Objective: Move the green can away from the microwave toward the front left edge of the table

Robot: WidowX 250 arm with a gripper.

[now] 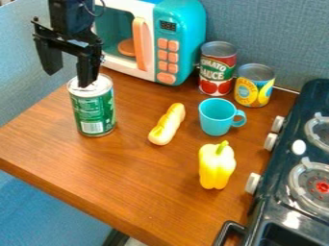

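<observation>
hand (67, 79): fingers wide apart, nothing between them | green can (94, 109): upright on table (109, 180), just below hand, one finger overlapping its top in view, contact unclear | hot dog bun (167, 124): beside can

Wooden table (128, 178): green can (93, 113), toy microwave (189, 44), tomato can (217, 69), yellow can (254, 89), bread roll (167, 125), blue mug (216, 119), yellow pepper (216, 166).

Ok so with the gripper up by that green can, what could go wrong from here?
One finger of the open gripper appears over the green can, so coming straight down could tip it. A sideways swing might bump the nearby toy microwave. If the can toppled, it might knock the bread roll.
</observation>
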